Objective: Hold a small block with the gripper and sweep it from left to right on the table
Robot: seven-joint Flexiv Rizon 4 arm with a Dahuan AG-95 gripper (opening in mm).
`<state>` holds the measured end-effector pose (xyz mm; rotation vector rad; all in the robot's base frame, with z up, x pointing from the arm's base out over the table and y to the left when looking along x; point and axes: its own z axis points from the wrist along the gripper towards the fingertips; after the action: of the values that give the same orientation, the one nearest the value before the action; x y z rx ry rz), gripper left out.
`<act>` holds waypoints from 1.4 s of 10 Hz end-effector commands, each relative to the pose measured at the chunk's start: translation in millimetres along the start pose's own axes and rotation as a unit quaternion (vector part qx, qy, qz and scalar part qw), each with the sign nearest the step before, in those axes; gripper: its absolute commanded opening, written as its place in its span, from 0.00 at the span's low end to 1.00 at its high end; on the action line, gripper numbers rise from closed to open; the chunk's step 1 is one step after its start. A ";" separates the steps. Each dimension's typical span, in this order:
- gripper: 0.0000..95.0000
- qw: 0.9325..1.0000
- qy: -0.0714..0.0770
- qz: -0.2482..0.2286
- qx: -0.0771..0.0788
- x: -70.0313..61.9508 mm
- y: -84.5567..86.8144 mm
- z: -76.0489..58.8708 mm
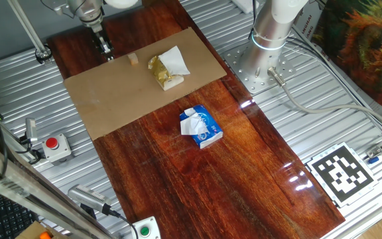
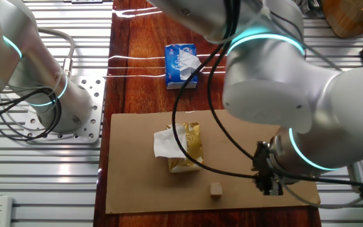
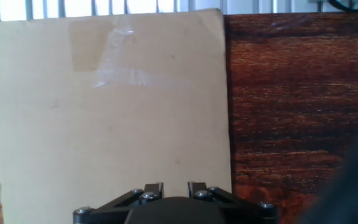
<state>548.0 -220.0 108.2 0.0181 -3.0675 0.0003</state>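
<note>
From where I stand the gripper point(image 1: 105, 50) fingertips can be made out, and they are partly spread, not pressed together. The small block point(image 1: 133, 60) sits free on the cardboard sheet point(image 1: 111, 99) of the worktop point(image 1: 197, 186), near the gripper and beside the crumpled lump point(image 1: 166, 70).

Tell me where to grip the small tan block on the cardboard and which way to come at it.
Take the small block from straight above, pinching two opposite flat side faces. It sits flat on the cardboard sheet, apart from the crumpled yellow wrapper, so both sides look free. The claw stands beside it, not touching.
</note>
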 end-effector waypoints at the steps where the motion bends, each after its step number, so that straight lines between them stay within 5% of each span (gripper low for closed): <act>1: 0.00 1.000 0.001 0.004 -0.001 -7.5 7.5 -3.4; 5: 0.00 1.000 0.000 0.013 0.001 -21.0 32.7 -6.7; 14: 0.00 0.999 -0.001 0.033 0.000 -12.5 75.9 -9.6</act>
<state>559.0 -143.1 116.9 -0.0833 -3.0699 0.0085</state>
